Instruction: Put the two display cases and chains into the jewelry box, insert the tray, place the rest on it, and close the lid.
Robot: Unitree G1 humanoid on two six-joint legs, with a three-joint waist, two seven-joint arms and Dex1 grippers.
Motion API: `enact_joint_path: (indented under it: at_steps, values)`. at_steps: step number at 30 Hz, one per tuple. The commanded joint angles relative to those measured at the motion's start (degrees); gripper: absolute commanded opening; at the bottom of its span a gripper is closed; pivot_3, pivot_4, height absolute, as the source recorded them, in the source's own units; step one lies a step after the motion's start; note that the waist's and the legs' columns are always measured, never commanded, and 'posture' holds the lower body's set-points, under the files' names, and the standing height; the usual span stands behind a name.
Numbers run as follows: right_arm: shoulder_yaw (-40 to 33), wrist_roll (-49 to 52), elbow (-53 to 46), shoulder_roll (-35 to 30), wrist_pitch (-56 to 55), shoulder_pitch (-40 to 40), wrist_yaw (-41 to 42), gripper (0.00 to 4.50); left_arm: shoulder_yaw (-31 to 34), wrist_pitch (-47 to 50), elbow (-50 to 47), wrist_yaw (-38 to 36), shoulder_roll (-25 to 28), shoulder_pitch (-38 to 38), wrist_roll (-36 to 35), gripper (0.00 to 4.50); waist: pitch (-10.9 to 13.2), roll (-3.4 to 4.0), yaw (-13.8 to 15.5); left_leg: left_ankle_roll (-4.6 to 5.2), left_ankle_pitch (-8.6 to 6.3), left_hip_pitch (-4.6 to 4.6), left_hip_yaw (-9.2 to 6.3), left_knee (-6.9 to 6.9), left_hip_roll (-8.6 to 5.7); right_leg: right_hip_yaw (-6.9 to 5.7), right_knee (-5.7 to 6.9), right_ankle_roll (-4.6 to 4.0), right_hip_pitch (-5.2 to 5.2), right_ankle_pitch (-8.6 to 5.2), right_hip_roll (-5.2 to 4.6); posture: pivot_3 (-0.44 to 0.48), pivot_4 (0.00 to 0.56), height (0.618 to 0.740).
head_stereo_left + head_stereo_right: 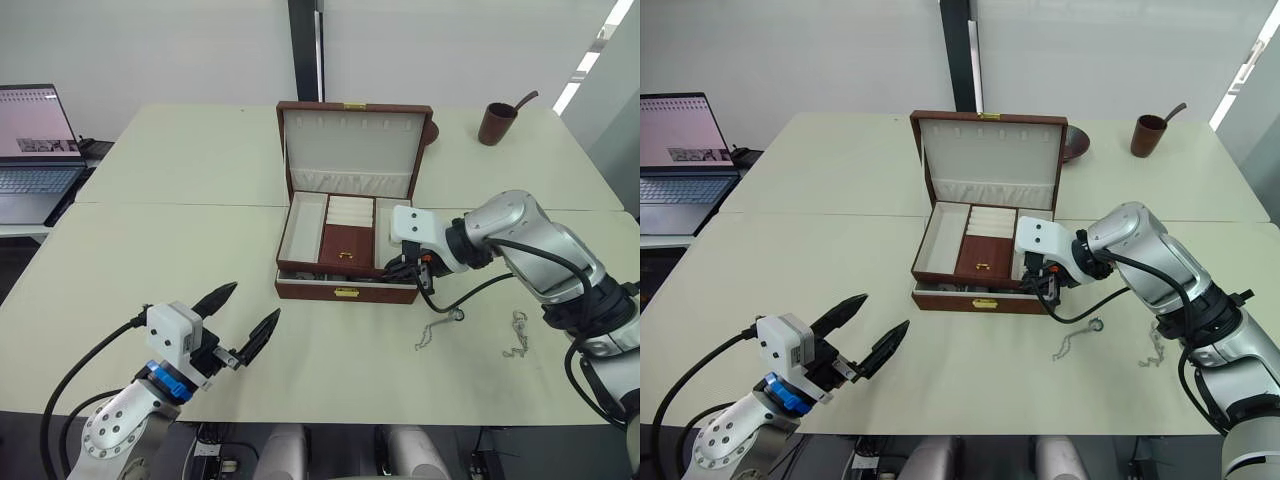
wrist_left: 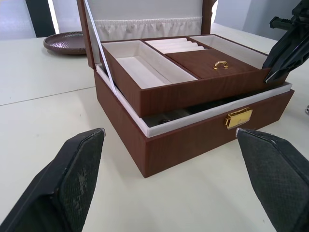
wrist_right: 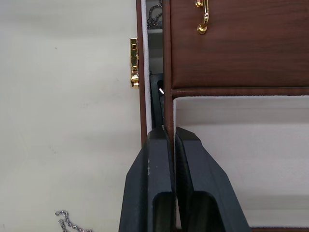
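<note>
Right end effector (image 3: 170,137) pinching tray (image 3: 236,43) front wall

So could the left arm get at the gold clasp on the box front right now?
Probably yes: the left tool hangs open over bare table, and the clasp faces it with nothing between. The right tool grips the tray edge, off to one side.

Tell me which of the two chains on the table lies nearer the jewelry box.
The chain just off the jewelry box's front right corner is nearer. The other chain lies farther out to the right, under the right arm.
</note>
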Motion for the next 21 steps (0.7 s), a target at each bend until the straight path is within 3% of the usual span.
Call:
enact_joint_path:
  at_steps: [1, 21]
  values:
    - [-0.03, -0.01, -2.99, -1.59, -0.81, -0.59, 1.17, 0.00, -0.26, 0.06, -2.90, 0.63, -0.01, -0.14, -0.24, 4.50, 0.00, 0.00, 0.01, 0.00, 0.00, 0.00, 0.00, 0.00, 0.00, 0.00, 0.00, 0.00, 0.00, 0.00, 0.00, 0.000, 0.150, 0.740]
    - [0.66, -0.62, -2.91, -1.23, -2.27, 0.15, 0.74, 0.00, -1.08, 1.64, -3.66, 1.68, 0.03, -1.55, -0.36, 4.50, 0.00, 0.00, 0.00, 0.00, 0.00, -0.02, -0.01, -0.01, 0.00, 0.00, 0.00, 0.00, -0.03, 0.00, 0.01, 0.000, 0.150, 0.740]
